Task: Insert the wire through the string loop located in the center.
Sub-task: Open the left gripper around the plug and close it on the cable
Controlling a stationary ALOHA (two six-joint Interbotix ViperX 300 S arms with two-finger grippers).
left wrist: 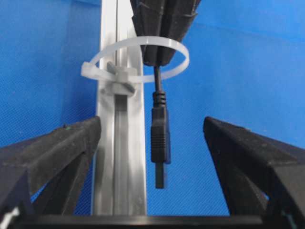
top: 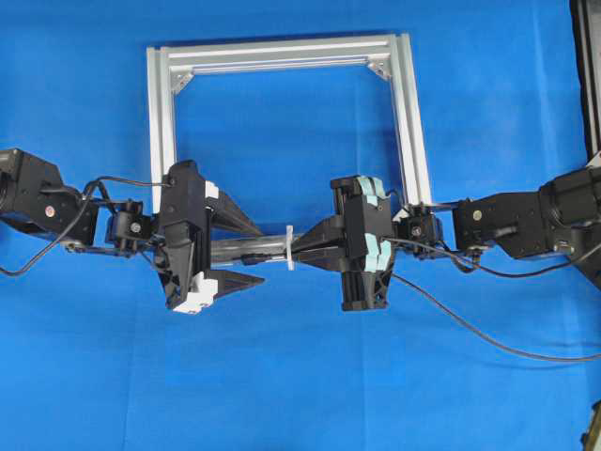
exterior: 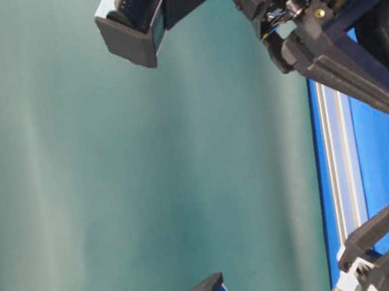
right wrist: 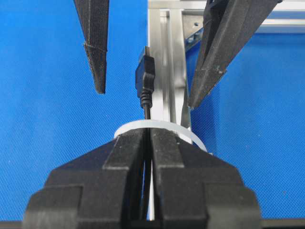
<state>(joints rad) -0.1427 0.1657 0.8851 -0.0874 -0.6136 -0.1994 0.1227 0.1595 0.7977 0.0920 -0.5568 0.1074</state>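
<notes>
The string loop is a white ring standing on the silver frame bar. My right gripper is shut on the wire just behind the loop, fingertips at the ring. The wire's black plug has passed through the ring and sticks out on the left side. It hangs between the fingers of my open left gripper, touching neither. From overhead, the left gripper and right gripper face each other across the loop, and the plug points at the left arm.
A square aluminium frame lies on the blue cloth, its near bar running under both grippers. A black cable trails over the cloth toward the right edge. The table-level view shows only parts of the arms against a green backdrop.
</notes>
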